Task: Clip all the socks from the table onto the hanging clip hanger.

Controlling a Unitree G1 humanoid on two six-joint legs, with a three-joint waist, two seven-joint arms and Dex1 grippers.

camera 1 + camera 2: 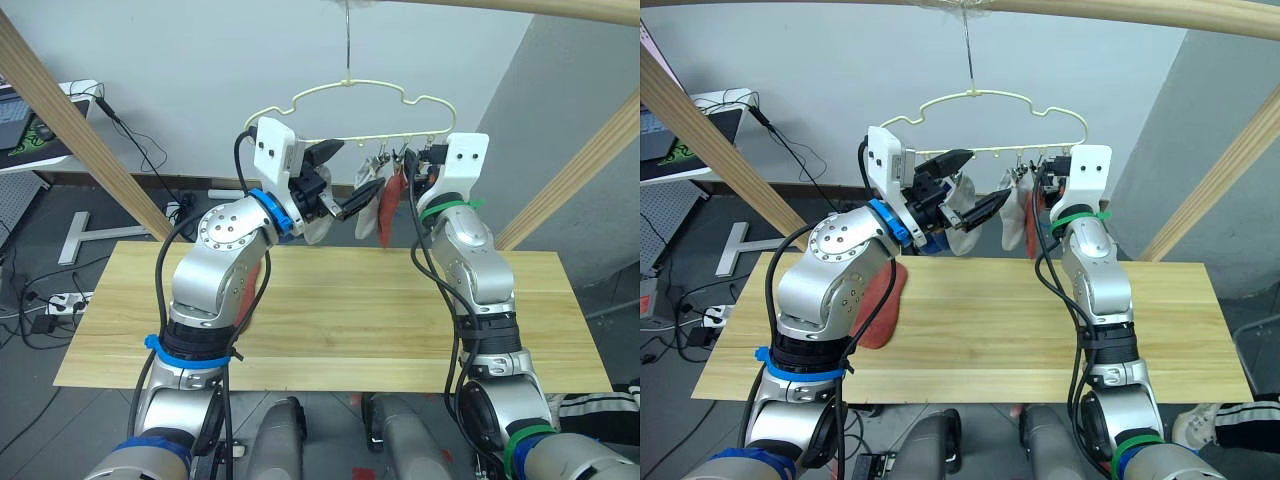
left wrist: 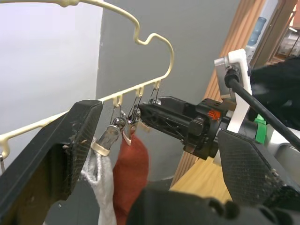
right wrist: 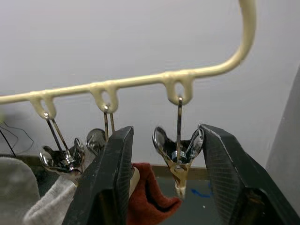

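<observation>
The pale-yellow clip hanger (image 1: 370, 100) hangs by its hook from the top beam, above the far edge of the table (image 1: 340, 330). Two light grey socks (image 1: 1012, 225) (image 1: 962, 215) and a rust-red sock (image 1: 1037, 215) hang from its clips. Another rust-red sock (image 1: 885, 305) lies on the table, half hidden behind my left arm. My left gripper (image 1: 358, 168) is open just below the bar, beside the hanging grey socks. My right gripper (image 3: 165, 136) is open, its fingers on either side of an empty end clip (image 3: 178, 150).
Slanted wooden frame poles stand at the left (image 1: 80, 130) and right (image 1: 590, 160), with a beam (image 1: 1120, 15) across the top. Cables and a power strip (image 1: 60, 298) lie on the floor at the left. A desk (image 1: 30, 120) stands at the far left.
</observation>
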